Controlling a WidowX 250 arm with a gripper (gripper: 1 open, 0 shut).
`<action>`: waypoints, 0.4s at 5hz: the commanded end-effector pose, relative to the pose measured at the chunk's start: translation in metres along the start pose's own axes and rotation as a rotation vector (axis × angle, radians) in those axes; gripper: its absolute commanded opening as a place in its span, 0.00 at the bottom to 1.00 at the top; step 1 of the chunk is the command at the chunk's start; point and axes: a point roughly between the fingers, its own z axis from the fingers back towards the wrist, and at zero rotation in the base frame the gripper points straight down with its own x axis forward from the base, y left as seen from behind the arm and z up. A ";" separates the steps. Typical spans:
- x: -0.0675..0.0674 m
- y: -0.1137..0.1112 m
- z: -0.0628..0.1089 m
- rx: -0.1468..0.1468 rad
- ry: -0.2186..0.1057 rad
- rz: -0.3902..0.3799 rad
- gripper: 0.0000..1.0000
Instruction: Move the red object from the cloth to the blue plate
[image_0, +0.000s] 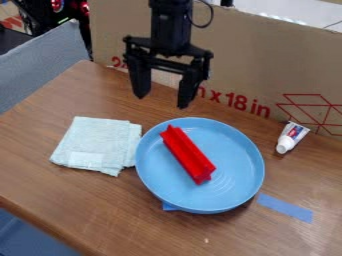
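Note:
The red object (189, 153), a bright red long block, lies inside the blue plate (241, 145), left of its middle and angled toward the front right. To the left of the plate the pale mint cloth (95, 144) lies flat on the wooden table with nothing on it. My gripper (164, 92) hangs above the table behind the plate, its two dark fingers spread wide and empty. It is well clear of the block and the plate.
A cardboard box wall (254, 60) with red print stands behind the table. A small white tube (289, 137) lies right of the plate. A strip of blue tape (285, 209) sticks to the table at the front right. A grey panel (34, 68) stands at the left.

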 end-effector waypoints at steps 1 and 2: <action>0.008 0.002 0.028 -0.006 -0.059 -0.010 1.00; -0.007 0.022 0.037 0.000 -0.011 -0.037 1.00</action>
